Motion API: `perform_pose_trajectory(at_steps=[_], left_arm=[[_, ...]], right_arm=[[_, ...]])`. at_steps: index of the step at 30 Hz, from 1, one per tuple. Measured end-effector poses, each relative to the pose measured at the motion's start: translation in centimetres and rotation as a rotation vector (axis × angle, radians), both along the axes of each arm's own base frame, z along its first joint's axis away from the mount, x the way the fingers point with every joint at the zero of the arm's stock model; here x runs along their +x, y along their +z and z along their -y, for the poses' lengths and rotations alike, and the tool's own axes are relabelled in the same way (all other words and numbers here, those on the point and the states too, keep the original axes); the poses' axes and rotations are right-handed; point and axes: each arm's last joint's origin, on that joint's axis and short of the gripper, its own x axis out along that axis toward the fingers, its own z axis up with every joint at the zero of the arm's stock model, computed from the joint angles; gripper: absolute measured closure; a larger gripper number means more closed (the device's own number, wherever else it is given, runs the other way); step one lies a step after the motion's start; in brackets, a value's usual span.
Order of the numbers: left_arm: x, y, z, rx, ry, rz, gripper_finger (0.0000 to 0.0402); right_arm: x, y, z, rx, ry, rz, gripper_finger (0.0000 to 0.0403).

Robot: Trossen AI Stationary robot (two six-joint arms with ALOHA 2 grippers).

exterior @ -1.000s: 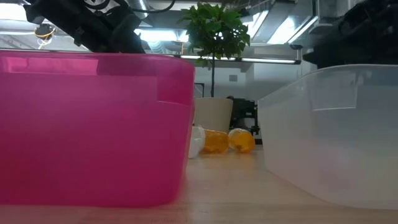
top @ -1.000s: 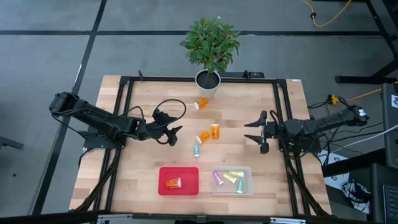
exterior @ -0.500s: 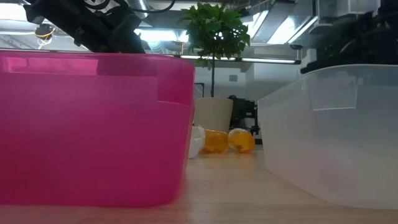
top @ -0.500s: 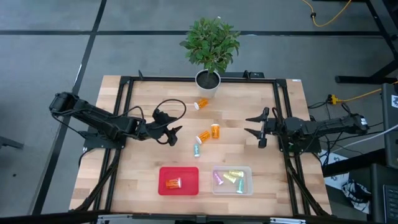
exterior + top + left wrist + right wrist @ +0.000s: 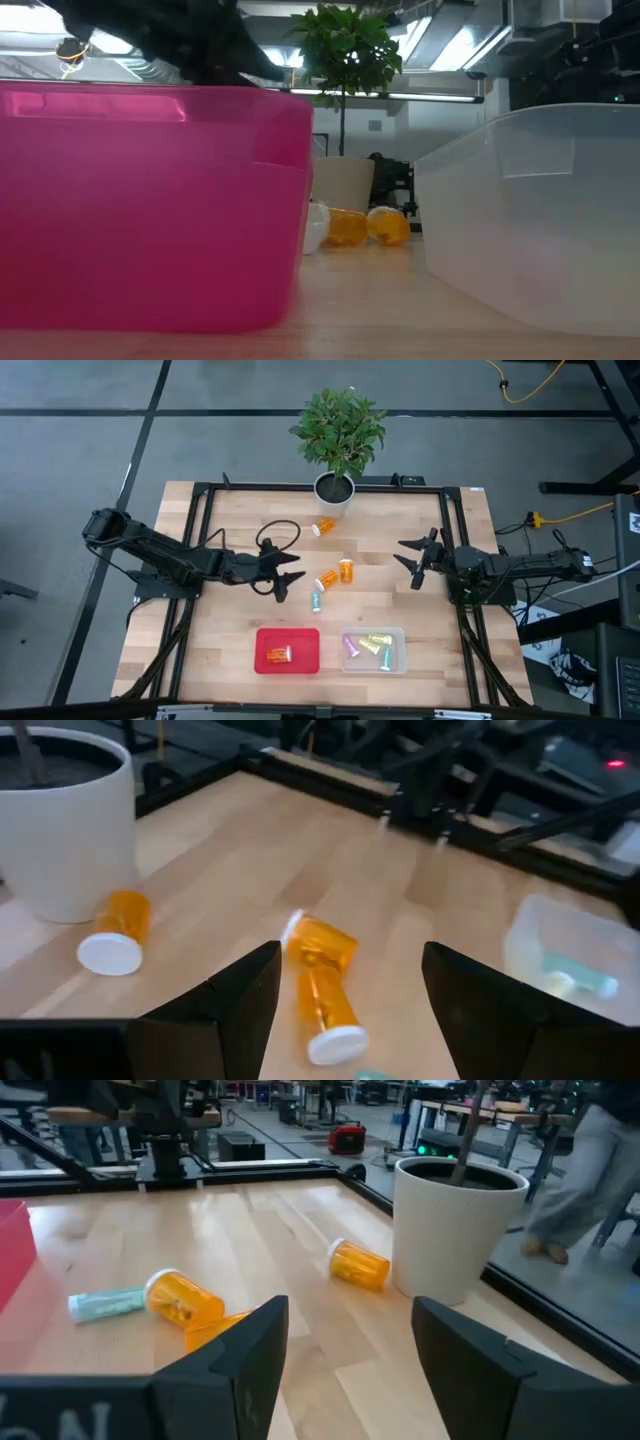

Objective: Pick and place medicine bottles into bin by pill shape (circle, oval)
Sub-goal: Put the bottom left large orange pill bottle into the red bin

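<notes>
Two orange medicine bottles [image 5: 347,570] [image 5: 327,578] with white caps lie on their sides at the table's middle. A teal one [image 5: 317,600] lies just nearer, and a third orange one [image 5: 325,526] lies by the plant pot. My left gripper [image 5: 291,579] stands open just left of this group, and in the left wrist view the pair [image 5: 322,975] lies between and beyond its fingers. My right gripper [image 5: 412,563] hovers open at the right, pointing toward the bottles [image 5: 183,1300], and holds nothing.
A red bin [image 5: 288,650] holding one orange bottle [image 5: 278,654] and a clear bin [image 5: 373,649] holding several pastel bottles stand at the near edge. A white pot [image 5: 335,490] with a green plant stands at the far edge. A black frame [image 5: 203,540] borders the table.
My left gripper has moved toward the table's right, closer to the orange bottles in the middle, and has tipped up a little. My right gripper has swung slightly toward the far edge. Both have stayed open, and no bottle has moved.
</notes>
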Motion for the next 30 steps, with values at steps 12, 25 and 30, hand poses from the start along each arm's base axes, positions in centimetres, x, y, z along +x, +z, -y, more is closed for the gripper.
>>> perform_pose_trajectory(at_steps=[12,25,30], left_arm=[[6.7,0.0,-1.0,0.005,0.024,-0.194,0.0165],[9.5,-1.3,-0.7,0.015,0.023,-0.208,0.0165],[10.3,-3.0,-0.8,0.002,0.035,-0.224,0.0165]], right_arm=[[0.0,0.0,0.0,-0.002,0.007,-0.002,0.0188],[0.0,0.0,0.0,-0.003,0.008,-0.006,0.0188],[0.0,0.0,0.0,-0.003,0.008,-0.006,0.0188]])
